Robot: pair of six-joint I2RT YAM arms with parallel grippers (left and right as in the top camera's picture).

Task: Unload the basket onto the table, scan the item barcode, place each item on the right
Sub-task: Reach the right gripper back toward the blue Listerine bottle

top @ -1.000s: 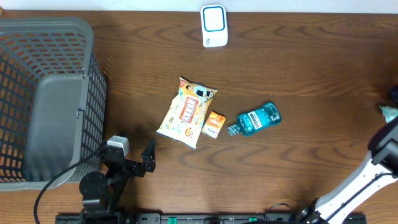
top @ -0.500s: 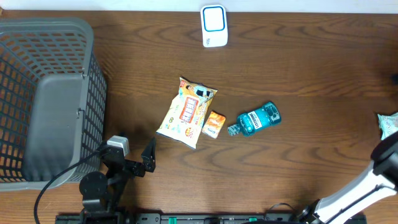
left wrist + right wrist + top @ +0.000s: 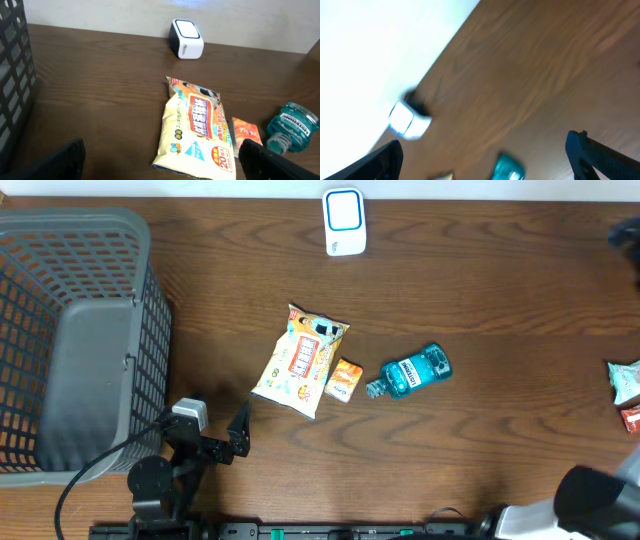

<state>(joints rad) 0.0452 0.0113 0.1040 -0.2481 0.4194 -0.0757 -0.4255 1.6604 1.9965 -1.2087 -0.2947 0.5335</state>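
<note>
Brown bench [image 3: 480, 280] carries the wipes packet [image 3: 300, 360] mid-surface, scanner [image 3: 343, 220] at its far edge; your left gripper [image 3: 162, 165] and right gripper [image 3: 487, 160] both gape wide, holding nothing; only overhead shows you the small packets [image 3: 625, 380] at the right edge.

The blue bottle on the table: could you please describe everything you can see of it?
The blue bottle is small, clear teal plastic with a white-and-blue label on its body. It lies on its side on the wooden table, cap end toward the orange packet just beside it; whether they touch is unclear. Nothing holds it.
</note>
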